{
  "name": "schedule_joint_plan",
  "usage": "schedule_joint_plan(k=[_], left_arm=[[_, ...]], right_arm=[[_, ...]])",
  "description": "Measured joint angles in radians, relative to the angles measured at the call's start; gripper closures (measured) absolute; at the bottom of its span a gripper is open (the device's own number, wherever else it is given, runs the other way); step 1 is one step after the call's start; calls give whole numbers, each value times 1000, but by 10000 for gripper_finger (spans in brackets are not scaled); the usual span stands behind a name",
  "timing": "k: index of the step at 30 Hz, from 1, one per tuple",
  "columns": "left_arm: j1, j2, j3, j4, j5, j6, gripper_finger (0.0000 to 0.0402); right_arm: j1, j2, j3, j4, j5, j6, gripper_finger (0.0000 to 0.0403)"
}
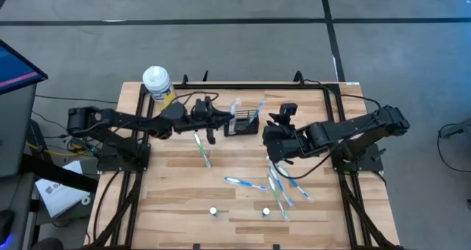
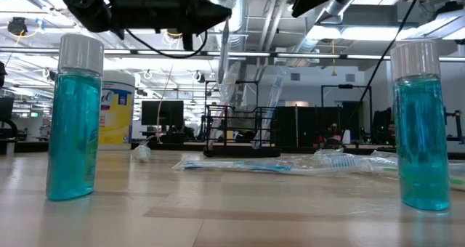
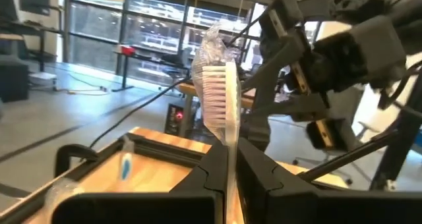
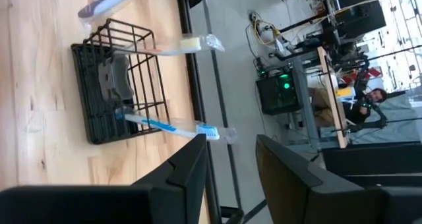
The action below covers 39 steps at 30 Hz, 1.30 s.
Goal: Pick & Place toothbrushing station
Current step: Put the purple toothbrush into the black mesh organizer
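I am holding a wrapped toothbrush (image 3: pixel 221 99) upright in my closed left gripper (image 3: pixel 227 178), just beside the toothbrushing station (image 1: pixel 243 123) at the bench's (image 1: pixel 176 206) far edge, so it can drop in. My right gripper (image 4: pixel 231 168) is waiting nearby, open and empty.

A white-capped yellow plastic bottle (image 1: pixel 157 84) stands at my wooden table's (image 1: pixel 176 198) far left corner. Two white-capped clear bottles of blue liquid (image 2: pixel 73 116) stand near its front edge.

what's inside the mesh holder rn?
The black wire-mesh holder has two toothbrushes standing in it: a blue-handled one and a clear-wrapped pale one. Its floor beneath them is partly hidden; a grey object is discernible there.
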State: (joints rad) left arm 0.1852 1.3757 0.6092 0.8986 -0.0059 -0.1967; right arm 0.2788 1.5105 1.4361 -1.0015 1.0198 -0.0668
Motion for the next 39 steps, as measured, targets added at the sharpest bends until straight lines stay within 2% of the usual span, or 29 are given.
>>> schedule_joint_plan(k=[8, 16, 25, 39], left_arm=[[0, -1, -8, 0, -118, 101, 396], [6, 9, -7, 2, -169, 147, 396], [42, 9, -8, 9, -172, 166, 396], [83, 112, -77, 232, -174, 171, 396]], right_arm=[[0, 0, 0, 0, -32, 41, 280], [0, 0, 0, -3, -55, 67, 282], [10, 0, 0, -22, -55, 94, 280], [10, 0, 0, -16, -55, 98, 280]])
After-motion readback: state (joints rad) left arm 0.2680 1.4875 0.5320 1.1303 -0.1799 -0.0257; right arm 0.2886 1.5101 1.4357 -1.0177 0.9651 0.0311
